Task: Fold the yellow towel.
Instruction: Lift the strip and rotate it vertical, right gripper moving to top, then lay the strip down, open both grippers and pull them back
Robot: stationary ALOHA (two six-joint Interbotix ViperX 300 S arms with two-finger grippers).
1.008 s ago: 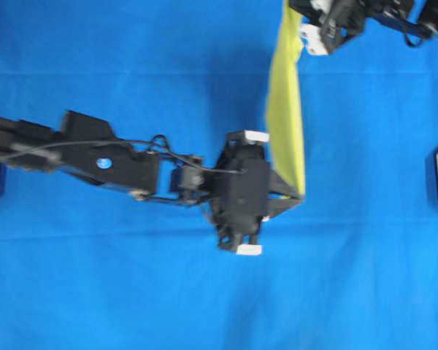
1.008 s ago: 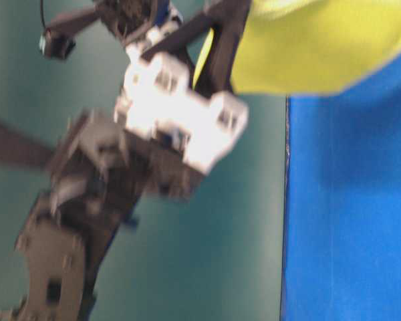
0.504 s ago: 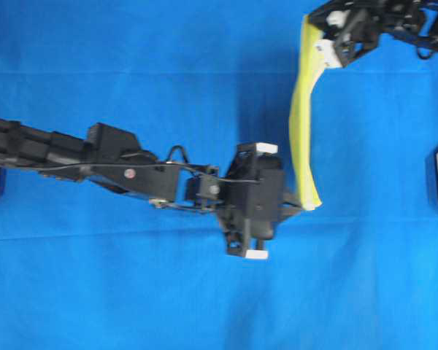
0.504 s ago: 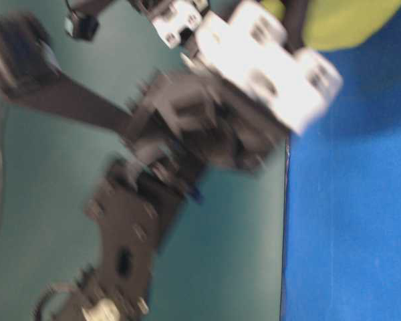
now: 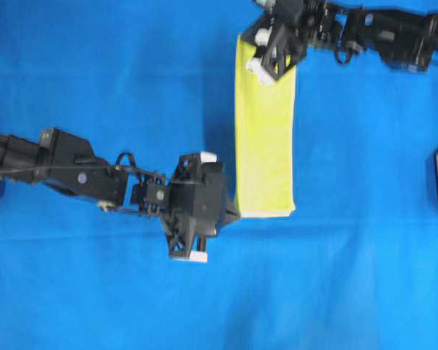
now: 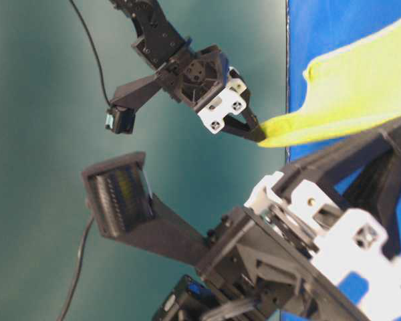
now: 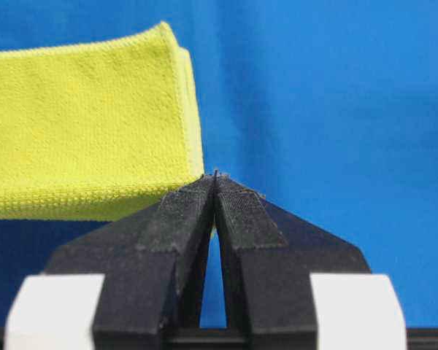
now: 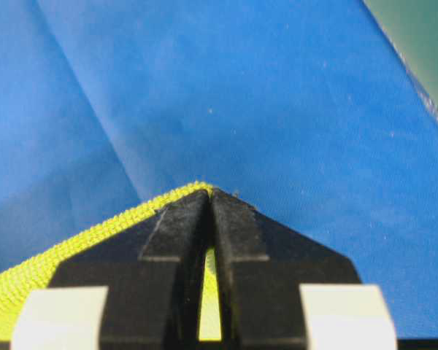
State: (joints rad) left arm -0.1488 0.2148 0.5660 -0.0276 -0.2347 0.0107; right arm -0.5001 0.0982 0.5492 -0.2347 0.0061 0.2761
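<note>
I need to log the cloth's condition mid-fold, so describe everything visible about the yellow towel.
The yellow towel is a bright yellow-green microfibre cloth with a fine woven texture. It is doubled over into a long narrow strip with layered edges, stretched between the two arms above the blue cloth. The right pincer is shut on a corner at its far end, the left pincer shut on a corner at its near end. In the table-level view it is lifted and sags slightly between the grips.
</note>
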